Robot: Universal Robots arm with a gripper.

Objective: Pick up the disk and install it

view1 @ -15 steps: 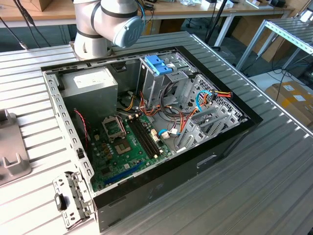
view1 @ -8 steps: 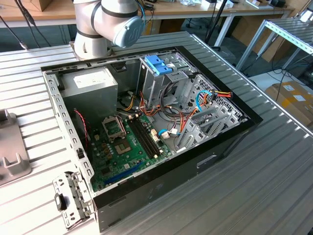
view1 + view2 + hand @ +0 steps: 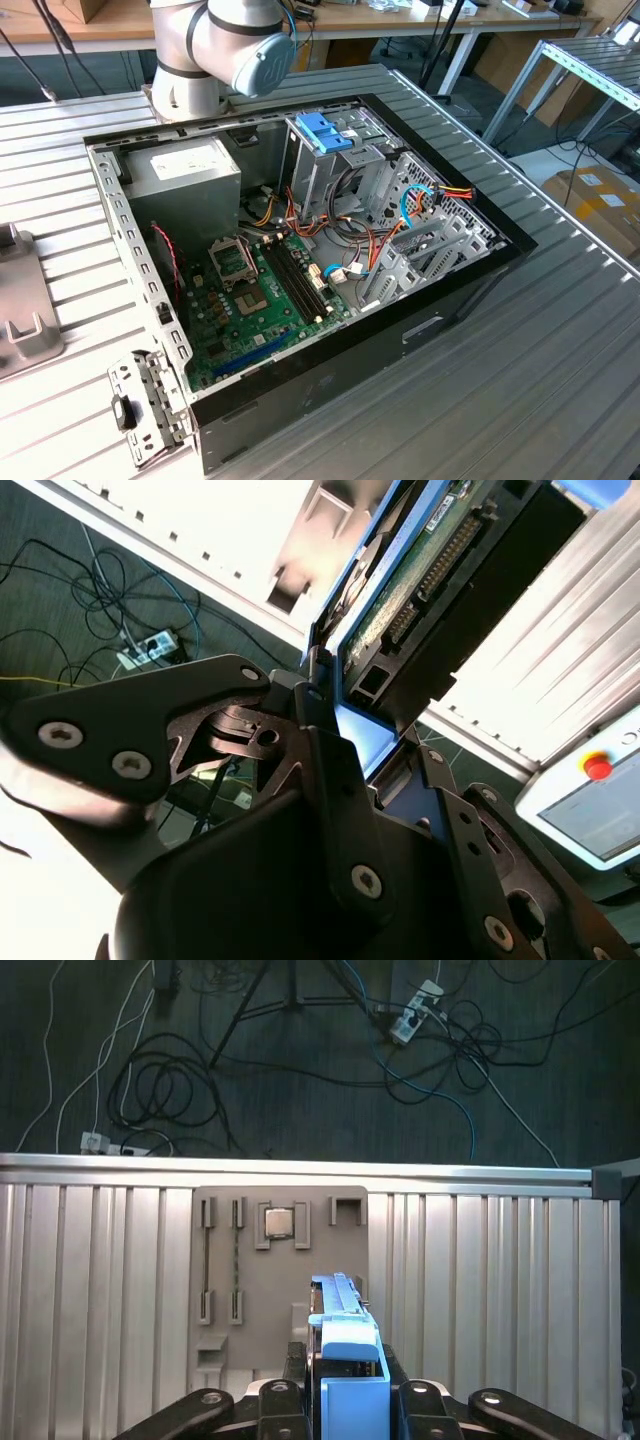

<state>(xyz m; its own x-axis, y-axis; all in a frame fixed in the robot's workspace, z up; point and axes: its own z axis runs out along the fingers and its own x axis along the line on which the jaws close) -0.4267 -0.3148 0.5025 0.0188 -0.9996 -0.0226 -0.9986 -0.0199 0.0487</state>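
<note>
In the first wrist view the disk (image 3: 345, 1345) stands edge-on between my gripper's (image 3: 345, 1405) black fingers, its light blue carrier rail facing the camera. It is in front of a grey fixture plate (image 3: 225, 1290) on the ribbed table. In the second wrist view the disk (image 3: 425, 565) shows its green circuit-board side and a blue rail, and the gripper (image 3: 355, 735) is shut on its near end. In the exterior view, the open computer case (image 3: 300, 250) lies on the table with a metal drive cage (image 3: 345, 170) inside.
A blue plastic bracket (image 3: 325, 130) tops the drive cage. A grey power-supply box (image 3: 185, 170), the motherboard (image 3: 260, 290) and loose cables fill the case. The arm's base (image 3: 215, 50) stands behind it. A small chip (image 3: 279, 1222) sits in the fixture plate. Cables lie on the floor.
</note>
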